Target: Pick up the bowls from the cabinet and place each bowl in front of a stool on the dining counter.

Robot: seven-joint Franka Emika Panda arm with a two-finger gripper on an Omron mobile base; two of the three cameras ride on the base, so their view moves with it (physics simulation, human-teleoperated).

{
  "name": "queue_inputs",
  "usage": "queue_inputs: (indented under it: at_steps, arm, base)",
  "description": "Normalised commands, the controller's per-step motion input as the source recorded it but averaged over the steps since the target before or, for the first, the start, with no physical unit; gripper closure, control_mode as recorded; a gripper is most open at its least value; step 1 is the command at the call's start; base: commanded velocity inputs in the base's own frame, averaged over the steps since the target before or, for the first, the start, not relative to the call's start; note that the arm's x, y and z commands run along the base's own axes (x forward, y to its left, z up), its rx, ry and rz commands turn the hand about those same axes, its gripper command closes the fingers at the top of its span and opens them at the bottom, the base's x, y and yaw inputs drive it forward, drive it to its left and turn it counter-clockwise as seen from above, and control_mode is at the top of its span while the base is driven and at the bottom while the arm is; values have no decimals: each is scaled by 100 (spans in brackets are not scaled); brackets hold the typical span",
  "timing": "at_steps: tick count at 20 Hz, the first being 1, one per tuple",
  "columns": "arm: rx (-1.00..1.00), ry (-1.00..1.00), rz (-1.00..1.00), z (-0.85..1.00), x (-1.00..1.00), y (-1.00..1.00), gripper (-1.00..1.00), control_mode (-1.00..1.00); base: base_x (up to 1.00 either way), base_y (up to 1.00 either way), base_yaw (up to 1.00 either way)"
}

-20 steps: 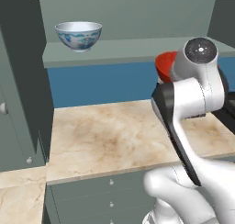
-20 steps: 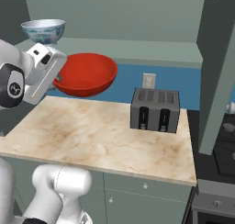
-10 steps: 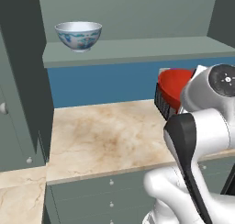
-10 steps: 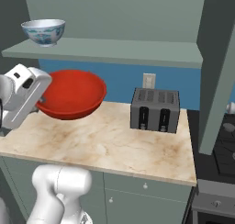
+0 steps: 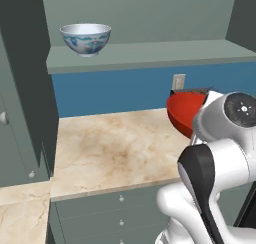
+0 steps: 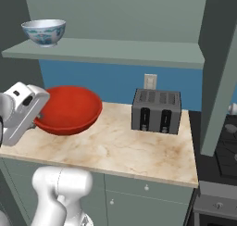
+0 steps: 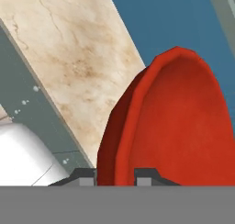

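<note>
Now red bowl point(image 6: 69, 110) between fingers point(image 7: 86, 178)

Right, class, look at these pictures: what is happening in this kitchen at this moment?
The robot arm's gripper is shut on the rim of the red bowl, holding it over the marble worktop. The blue-patterned white bowl sits on the cabinet shelf. A toaster stands on the worktop.
</note>
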Motion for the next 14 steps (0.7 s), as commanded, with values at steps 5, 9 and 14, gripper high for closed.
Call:
queue_inputs:
  at_steps: [5,9,14]
  arm:
    - [-1,8,4,-32,0,10,100,-100]
    - [-4,2,0,-43,5,4,100,-100]
    - [-4,0,0,-40,19,0,100,-100]
  base:
    - [0,0,0]
    - [0,0,0]
    - [0,0,0]
